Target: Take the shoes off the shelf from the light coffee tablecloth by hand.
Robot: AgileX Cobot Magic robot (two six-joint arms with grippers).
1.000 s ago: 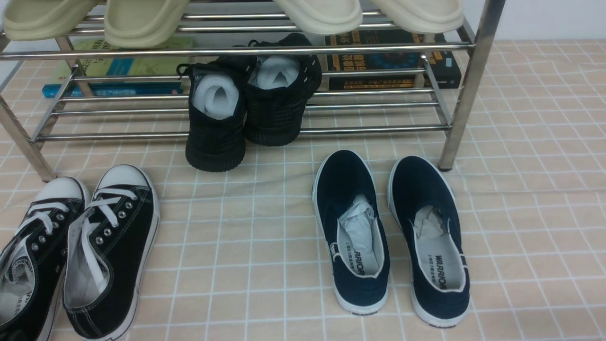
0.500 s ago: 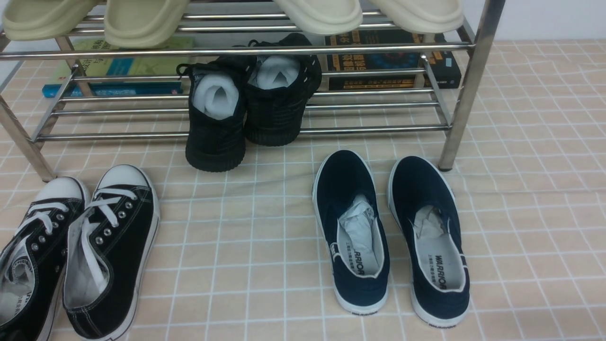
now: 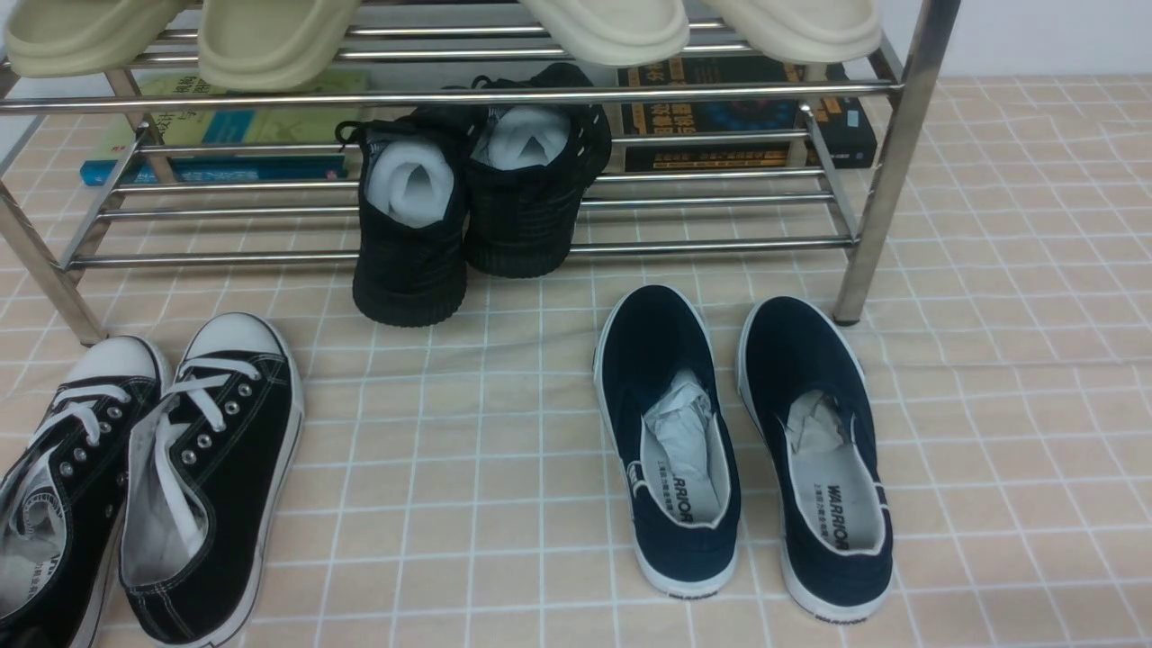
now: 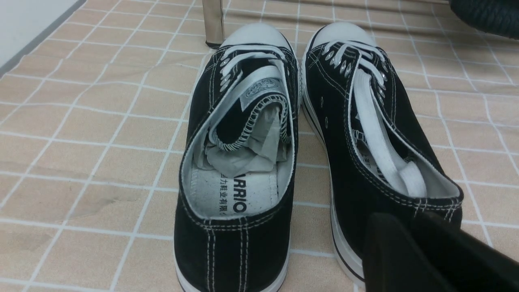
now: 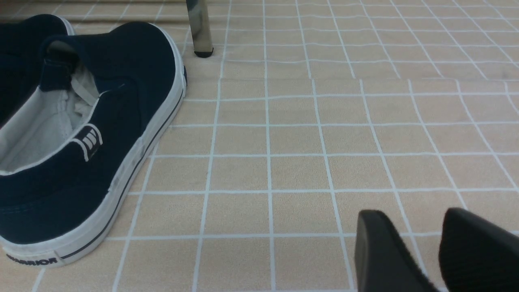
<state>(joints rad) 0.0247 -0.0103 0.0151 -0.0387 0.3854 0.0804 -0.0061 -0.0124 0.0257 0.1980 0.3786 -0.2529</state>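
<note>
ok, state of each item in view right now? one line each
shoes: off the shelf, side by side on the tablecloth, nothing gripping them
all-black sneakers: on the shelf's lower tier, heels overhanging
navy slip-ons: on the cloth, paper-stuffed
slides: on the top tier
books: lying flat behind the rack
left gripper: behind one shoe's heel
right gripper: open, empty
</note>
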